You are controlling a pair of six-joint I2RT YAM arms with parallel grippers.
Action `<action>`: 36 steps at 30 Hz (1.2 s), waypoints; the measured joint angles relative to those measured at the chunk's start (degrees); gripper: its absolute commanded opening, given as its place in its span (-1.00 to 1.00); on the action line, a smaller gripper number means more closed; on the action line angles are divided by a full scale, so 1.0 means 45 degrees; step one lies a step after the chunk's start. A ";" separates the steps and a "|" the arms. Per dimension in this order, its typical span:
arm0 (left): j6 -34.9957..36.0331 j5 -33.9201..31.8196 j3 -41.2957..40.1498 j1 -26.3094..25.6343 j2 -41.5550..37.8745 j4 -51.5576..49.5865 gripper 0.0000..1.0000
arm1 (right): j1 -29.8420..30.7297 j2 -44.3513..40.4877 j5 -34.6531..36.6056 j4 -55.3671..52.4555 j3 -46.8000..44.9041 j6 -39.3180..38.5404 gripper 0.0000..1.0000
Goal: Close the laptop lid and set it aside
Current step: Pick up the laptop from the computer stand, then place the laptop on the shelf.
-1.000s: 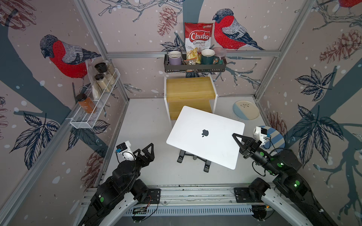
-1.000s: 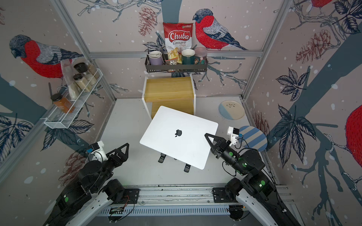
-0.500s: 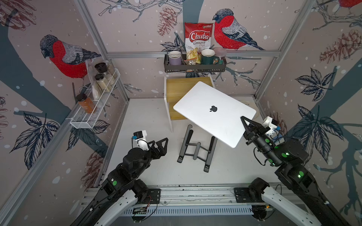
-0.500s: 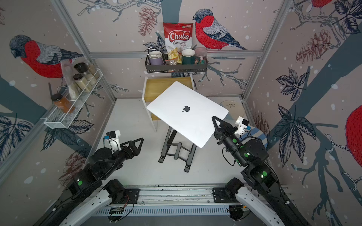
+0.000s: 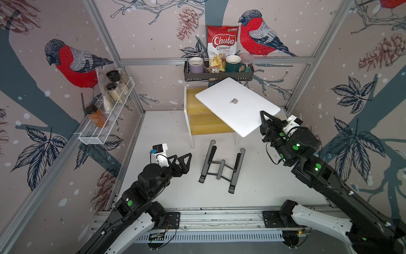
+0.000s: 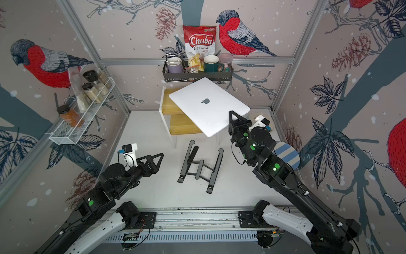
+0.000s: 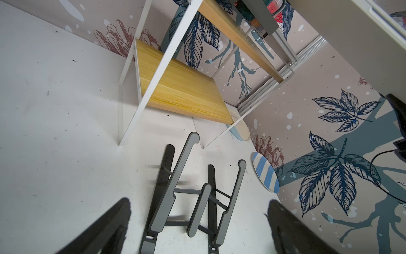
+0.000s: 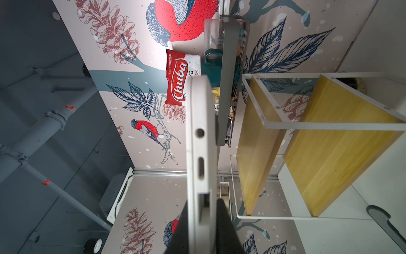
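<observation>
- The laptop (image 5: 237,105) (image 6: 208,105) is seen closed in both top views, w/ the lid (image 5: 219,96) turned up and its dark logo faced toward the camera.
- It is held clear of the table (image 5: 167,132), at approx. 12–1 o'clock of the work area, over the wooden shelf (image 5: 204,128). A gap btwn laptop and shelf frame is shown in the right wrist view.
- Long axis: laid from approx. 10 o'clock to 4 o'clock in the top views, w/ the short edges at those two ends.
- The 12 o'clock corner is seen just beside the black rack (image 5: 197,75) on the back wall. Whether they touch cannot be told.
- R gripper (image 5: 263,119) (image 8: 203,201) is clamped on the laptop's 4 o'clock short edge. In the right wrist view the thin edge w/ its ports is pinched btwn the two black fingers (image 8: 182,228).
- L gripper (image 5: 183,156) (image 7: 198,202) is spread wide and nothing is gripped. It is hovered well above the table at approx. 9 o'clock of the stand (image 5: 222,168) and pointed toward it.
- The stand is laid on the table at approx. 6 o'clock of the laptop, well apart from it.
</observation>
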 measured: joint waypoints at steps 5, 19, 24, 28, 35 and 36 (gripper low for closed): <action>-0.0005 -0.0175 -0.0005 0.0000 -0.0189 -0.0073 0.92 | 0.0680 0.1603 0.2006 0.0325 0.1020 -0.0194 -1.00; -0.0107 -0.0986 -0.0117 0.0000 -0.0913 -0.0578 0.92 | 0.1341 0.5994 0.5396 0.0554 0.4260 -0.0219 -1.00; -0.0107 -0.1234 -0.0117 0.0000 -0.1234 -0.0743 0.92 | 0.1569 0.6810 0.5678 0.0928 0.4653 0.0097 -1.00; -0.0107 -0.1326 -0.0063 0.0000 -0.1326 -0.0942 0.92 | 0.1685 0.7193 0.5693 0.1350 0.4629 0.0146 -1.00; -0.0097 -0.1384 0.0024 0.0000 -0.1336 -0.0991 0.92 | 0.1831 0.6863 0.5974 0.1642 0.4376 -0.0223 -1.00; -0.0102 -0.1384 0.0024 0.0000 -0.1336 -0.0991 0.92 | 0.1870 0.6747 0.6023 0.1637 0.4303 -0.0233 -1.00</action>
